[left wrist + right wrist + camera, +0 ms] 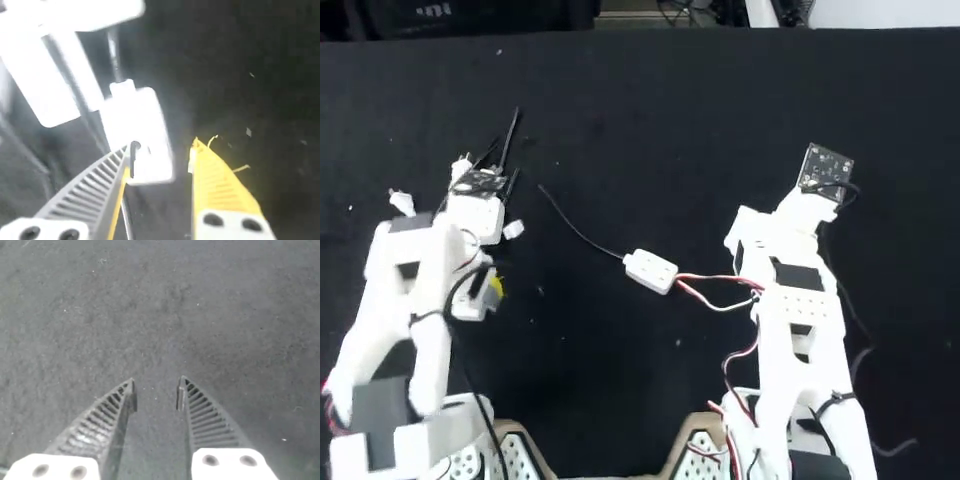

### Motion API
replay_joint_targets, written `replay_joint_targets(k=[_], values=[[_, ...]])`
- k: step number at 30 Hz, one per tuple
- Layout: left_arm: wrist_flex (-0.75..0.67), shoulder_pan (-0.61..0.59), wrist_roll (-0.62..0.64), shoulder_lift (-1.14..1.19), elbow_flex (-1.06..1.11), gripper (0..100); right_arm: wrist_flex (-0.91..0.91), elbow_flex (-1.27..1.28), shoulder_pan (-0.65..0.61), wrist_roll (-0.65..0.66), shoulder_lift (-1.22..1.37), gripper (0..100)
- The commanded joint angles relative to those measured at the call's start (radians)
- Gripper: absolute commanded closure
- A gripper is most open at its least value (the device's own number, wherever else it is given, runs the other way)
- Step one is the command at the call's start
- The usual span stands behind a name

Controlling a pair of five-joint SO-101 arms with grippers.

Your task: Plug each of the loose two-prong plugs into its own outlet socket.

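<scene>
Over the black table [200,300], left end effector [162,146] gapes partly over a white outlet socket; right end effector [156,390] gapes empty.

Black table [650,100], dim clutter behind.
Matte black cloth covers it; past its far edge sit dark boxes [440,12], tangled cables [685,12] and a white surface [880,12] by the far right corner.
</scene>
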Motion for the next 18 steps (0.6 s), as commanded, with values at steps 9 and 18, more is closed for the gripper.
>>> replay_joint_targets(k=[9, 18], values=[[-0.71, -0.265, 0.044, -0.012, 0.091, 80, -0.017, -0.035, -0.015, -0.002, 0.002, 87.4], [-0.265, -0.202, 0.044, -0.02, -0.15, 80, -0.017, -0.035, -0.015, -0.002, 0.002, 87.4]])
